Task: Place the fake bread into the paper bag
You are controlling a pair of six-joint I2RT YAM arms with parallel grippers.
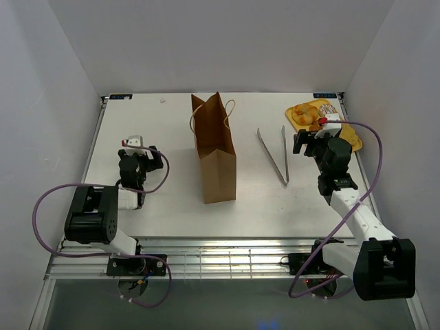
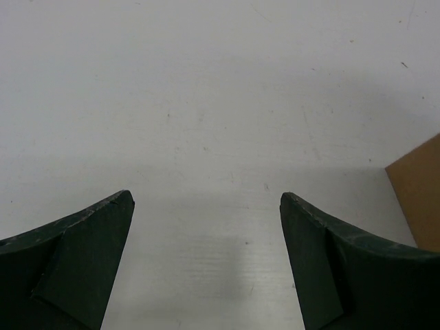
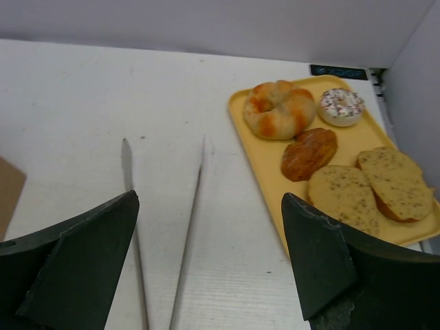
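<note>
The fake bread lies on a yellow tray (image 3: pixel 256 159) at the back right: a golden roll (image 3: pixel 278 108), a white-iced sprinkled donut (image 3: pixel 341 106), a brown pastry (image 3: pixel 309 153) and two flat seeded slices (image 3: pixel 342 196). In the top view the roll (image 1: pixel 302 113) shows; my right arm hides most of the rest. The brown paper bag (image 1: pixel 214 152) with loop handles is in the table's middle. My right gripper (image 3: pixel 210 206) is open and empty, above the table just left of the tray. My left gripper (image 2: pixel 206 199) is open and empty over bare table, left of the bag.
Metal tongs (image 1: pixel 275 155) lie between the bag and the tray; both blades show in the right wrist view (image 3: pixel 188 220). A bag corner (image 2: pixel 417 199) shows at the right edge of the left wrist view. White walls enclose the table (image 1: pixel 165 124).
</note>
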